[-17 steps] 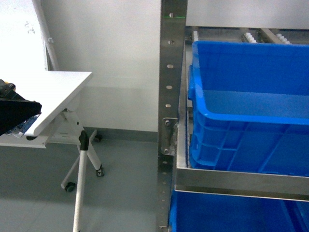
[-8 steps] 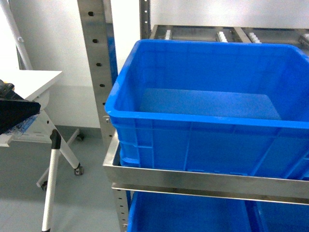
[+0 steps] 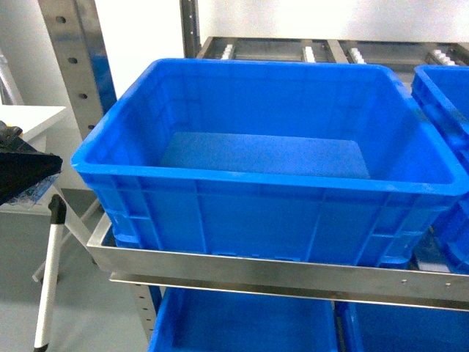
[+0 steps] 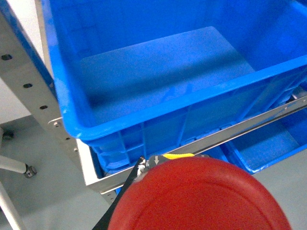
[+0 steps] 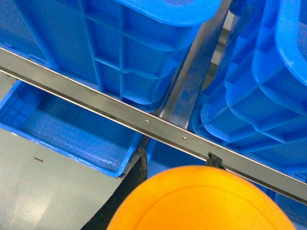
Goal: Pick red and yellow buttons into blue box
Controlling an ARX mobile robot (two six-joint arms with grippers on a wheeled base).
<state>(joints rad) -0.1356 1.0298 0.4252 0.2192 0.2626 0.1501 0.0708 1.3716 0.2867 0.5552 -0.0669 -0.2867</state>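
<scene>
The blue box (image 3: 271,213) sits on a steel rack shelf (image 3: 249,270), facing the head camera, its floor bare and its thick rim unobstructed from above. A second blue crate (image 3: 447,110) stands just beside it on the right, and more blue bins (image 3: 242,326) lie on the level below. The rack's perforated upright (image 3: 73,66) rises at the left; beyond it are a white table (image 3: 26,121) and a white pole with a black grip (image 3: 50,279).

In the left wrist view the red button's cap (image 4: 199,196) fills the lower frame, close under the camera, outside the box and below its near wall — the shelf's front rail (image 4: 201,143) lies between them. In the right wrist view the yellow button's cap (image 5: 201,199) does the same, with the rail (image 5: 144,120) and the gap between the two crates above it.

Each pair of jaws stands partly open, most likely stopped by something held.
</scene>
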